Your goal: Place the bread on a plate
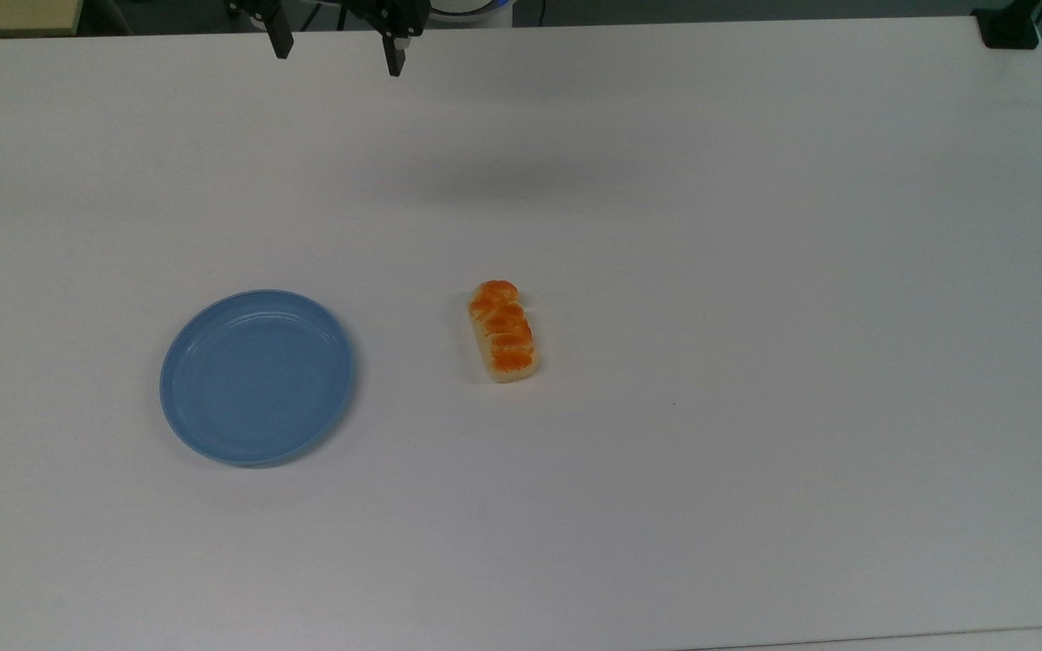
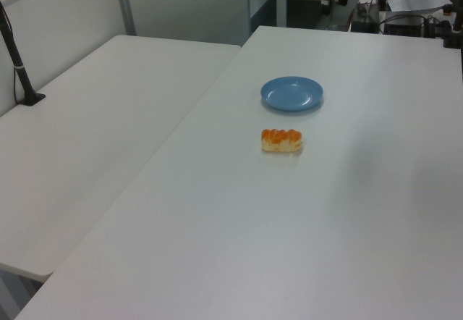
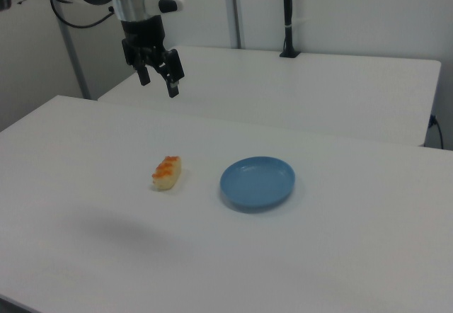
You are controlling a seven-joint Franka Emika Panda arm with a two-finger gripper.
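Note:
The bread (image 1: pixel 503 331), a small loaf with cream sides and an orange-brown lumpy top, lies on the white table near its middle; it also shows as the bread (image 2: pixel 281 140) and the bread (image 3: pixel 167 172). The light-blue plate (image 1: pixel 256 376) sits empty to the top view's left of it, a short gap apart, also seen as the plate (image 2: pixel 291 93) and the plate (image 3: pixel 257 183). My gripper (image 1: pixel 337 52) hangs open high above the table's far edge, well away from both. In the right view the gripper (image 3: pixel 158 84) hovers above and behind the loaf with nothing between its fingers.
The white table (image 1: pixel 756 271) is bare around the two objects. A second white table (image 2: pixel 94 146) adjoins it at the left view's left. A black clamp post (image 3: pixel 287 15) stands on that table, and another black mount (image 1: pixel 1009 27) sits at the top view's far right corner.

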